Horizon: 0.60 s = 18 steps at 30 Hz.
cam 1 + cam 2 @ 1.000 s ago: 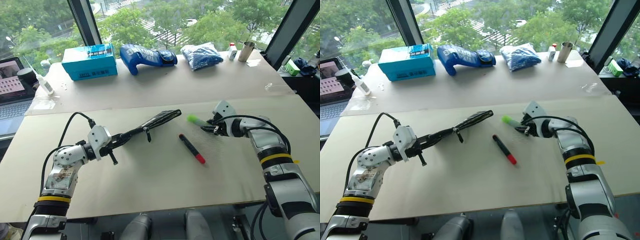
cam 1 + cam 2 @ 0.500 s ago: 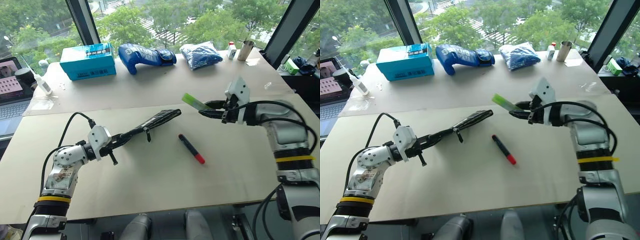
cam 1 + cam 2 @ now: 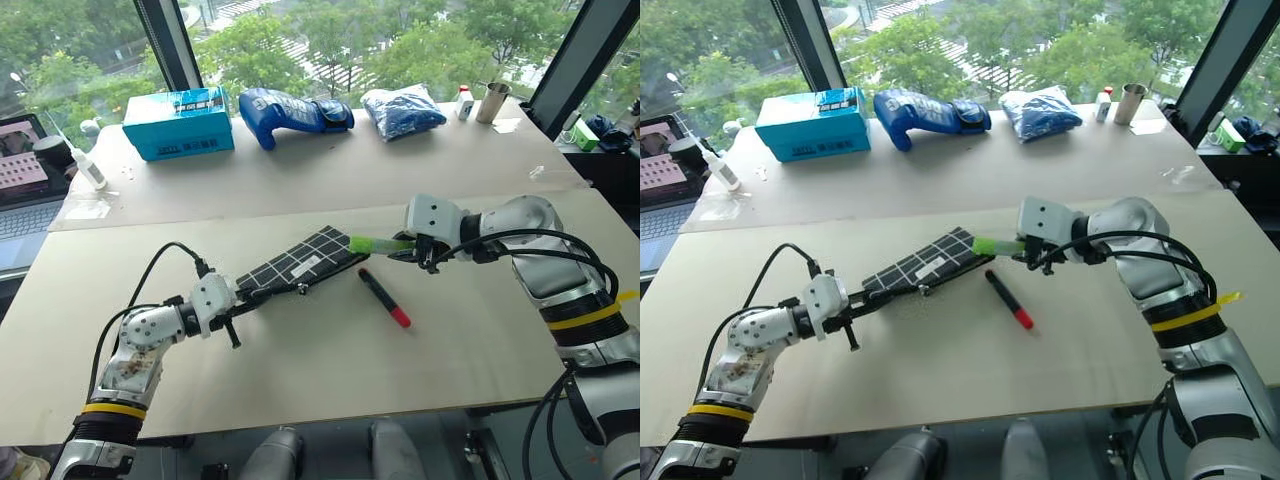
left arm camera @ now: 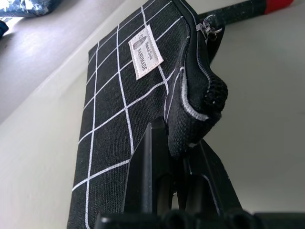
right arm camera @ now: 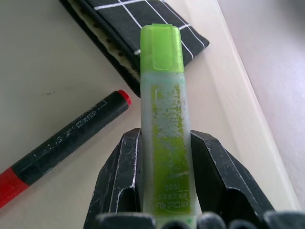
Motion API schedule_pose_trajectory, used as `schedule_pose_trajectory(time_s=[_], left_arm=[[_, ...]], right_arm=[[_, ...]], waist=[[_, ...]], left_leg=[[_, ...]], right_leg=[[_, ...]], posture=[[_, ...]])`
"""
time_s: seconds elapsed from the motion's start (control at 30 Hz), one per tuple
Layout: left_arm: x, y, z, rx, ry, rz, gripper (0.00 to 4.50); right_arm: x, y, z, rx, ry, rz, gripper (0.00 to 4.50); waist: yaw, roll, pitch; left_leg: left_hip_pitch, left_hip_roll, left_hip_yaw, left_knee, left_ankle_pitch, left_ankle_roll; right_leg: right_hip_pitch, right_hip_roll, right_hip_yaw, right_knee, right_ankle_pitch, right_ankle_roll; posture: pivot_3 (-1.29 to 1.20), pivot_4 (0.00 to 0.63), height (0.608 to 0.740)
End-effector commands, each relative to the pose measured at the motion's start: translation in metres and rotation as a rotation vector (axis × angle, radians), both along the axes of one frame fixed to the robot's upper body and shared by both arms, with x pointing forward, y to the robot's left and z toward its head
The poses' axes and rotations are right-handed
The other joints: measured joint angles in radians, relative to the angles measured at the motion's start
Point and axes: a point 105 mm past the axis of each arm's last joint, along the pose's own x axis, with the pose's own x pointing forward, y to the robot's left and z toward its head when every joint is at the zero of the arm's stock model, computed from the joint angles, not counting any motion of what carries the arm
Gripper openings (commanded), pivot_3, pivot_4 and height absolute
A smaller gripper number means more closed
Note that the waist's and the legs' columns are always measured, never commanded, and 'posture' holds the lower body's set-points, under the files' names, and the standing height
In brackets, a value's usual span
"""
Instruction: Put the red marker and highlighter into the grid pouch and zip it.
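The grid pouch (image 3: 300, 262), black with white lines and a small white label, slants across the table's middle. My left gripper (image 3: 238, 298) is shut on its near end, and the left wrist view shows the fabric (image 4: 124, 95) pinched between the fingers (image 4: 152, 162). My right gripper (image 3: 402, 249) is shut on the light-green highlighter (image 3: 374, 244), whose cap end sits at the pouch's far end. In the right wrist view the highlighter (image 5: 164, 119) points over the pouch's edge (image 5: 143, 33). The red marker (image 3: 385, 297) lies loose on the table just beside the right gripper.
Along the back table stand a teal box (image 3: 180, 122), a blue glove (image 3: 295, 112), a blue bag (image 3: 403, 110), a small bottle (image 3: 465, 102) and a metal cup (image 3: 491, 102). A laptop (image 3: 25, 170) and a white bottle (image 3: 88, 170) sit at the far left.
My right gripper lifted the highlighter off the table, then carried it left and down to the pouch's far end. The left hand sank a little, and the pouch turned from edge-on to face-up.
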Motion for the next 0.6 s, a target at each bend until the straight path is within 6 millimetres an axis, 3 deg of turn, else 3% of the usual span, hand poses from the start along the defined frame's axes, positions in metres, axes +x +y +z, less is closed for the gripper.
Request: schedule_pose_trajectory(time_s=[0.03,0.3,0.47,0.6], left_arm=[[0.004,0.001,0.012,-0.043,-0.040,0.020,0.00],[0.011,0.005,0.030,-0.121,-0.060,0.056,0.00],[0.011,0.005,0.029,-0.114,-0.056,0.048,0.00],[0.011,0.002,0.029,-0.114,-0.055,0.041,0.00]], right_arm=[[-0.003,0.003,0.016,0.002,-0.044,0.044,1.06],[-0.025,0.010,0.041,0.180,0.015,0.139,1.06],[-0.033,0.012,0.043,0.213,0.044,0.153,1.06],[-0.023,0.012,0.032,0.169,0.048,0.096,1.06]], waist=[[0.001,0.000,0.000],[0.004,0.000,0.000],[0.009,0.000,0.000],[0.011,0.000,0.000]], left_leg=[[0.000,0.000,0.000,0.000,0.000,0.000],[0.000,0.000,0.000,0.000,0.000,0.000],[0.000,0.000,0.000,0.000,0.000,0.000],[0.000,0.001,0.001,0.000,0.000,0.000]], right_leg=[[0.000,0.000,0.000,0.000,0.000,0.000],[0.000,0.000,0.000,0.000,0.000,0.000],[0.000,0.000,0.000,0.000,0.000,0.000],[0.000,0.000,0.000,0.000,0.001,0.000]], posture=[[0.00,0.150,0.740],[0.00,0.150,0.740],[0.00,0.150,0.740],[0.00,0.150,0.740]])
